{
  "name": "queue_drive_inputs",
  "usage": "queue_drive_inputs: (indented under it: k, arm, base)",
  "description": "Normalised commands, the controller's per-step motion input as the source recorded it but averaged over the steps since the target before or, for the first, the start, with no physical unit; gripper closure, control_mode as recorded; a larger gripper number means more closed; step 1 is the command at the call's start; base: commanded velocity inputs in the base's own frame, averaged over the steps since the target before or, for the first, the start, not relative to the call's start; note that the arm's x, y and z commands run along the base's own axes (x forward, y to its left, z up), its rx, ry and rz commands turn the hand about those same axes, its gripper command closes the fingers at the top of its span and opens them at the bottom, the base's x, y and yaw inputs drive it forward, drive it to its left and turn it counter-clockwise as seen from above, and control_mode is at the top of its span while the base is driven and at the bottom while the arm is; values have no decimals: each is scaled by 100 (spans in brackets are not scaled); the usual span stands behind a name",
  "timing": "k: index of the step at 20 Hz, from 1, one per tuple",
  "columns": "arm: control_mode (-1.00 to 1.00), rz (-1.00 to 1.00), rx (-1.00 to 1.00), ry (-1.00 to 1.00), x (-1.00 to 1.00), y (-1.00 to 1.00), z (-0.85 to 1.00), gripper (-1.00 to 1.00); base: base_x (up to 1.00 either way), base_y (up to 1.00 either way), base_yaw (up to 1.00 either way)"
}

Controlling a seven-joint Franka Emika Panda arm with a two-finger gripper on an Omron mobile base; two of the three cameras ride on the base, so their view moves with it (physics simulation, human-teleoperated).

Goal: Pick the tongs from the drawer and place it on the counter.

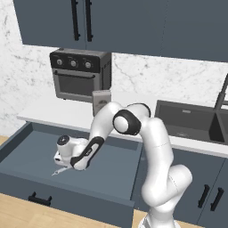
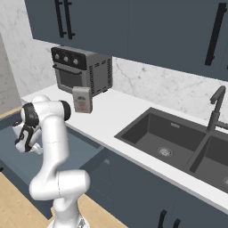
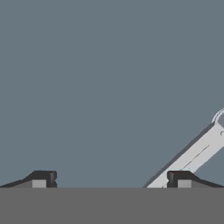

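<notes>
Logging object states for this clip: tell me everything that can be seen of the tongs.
The tongs are a slim, pale silvery-white utensil that looks like metal, lying flat on the slate-blue floor of the open drawer. In the hand view two narrow arms run side by side on a diagonal, ending in a rounded loop at the right edge. The open gripper hangs over them, its right fingertip close by; contact cannot be told. In the left base view one tip pokes out under the hand.

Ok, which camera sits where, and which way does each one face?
Left base view: behind the arm's left, looking down into the open slate-blue drawer; white arm, gripper.
Right base view: behind the arm's right, across the white counter to the dark sink; arm at left.
Hand view: on the hand, facing the drawer floor; fingertips, silvery tongs.
Both base views share the grey toaster oven.
</notes>
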Motion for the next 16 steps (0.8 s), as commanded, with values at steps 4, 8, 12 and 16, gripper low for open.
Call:
queue_drive_inputs:
  k: [4,8,12,16]
  arm:
    - [-100,-7,0,0,19,15,-1,-100]
    - [-100,-7,0,0,21,13,-18,-100]
    - [-100,-7,0,0,20,13,-31,-100]
    - [-100,-7,-3,0,2,1,-62,100]
  base:
    - [0,0,0]
    - [0,0,0]
    - [0,0,0]
    - [0,0,0]
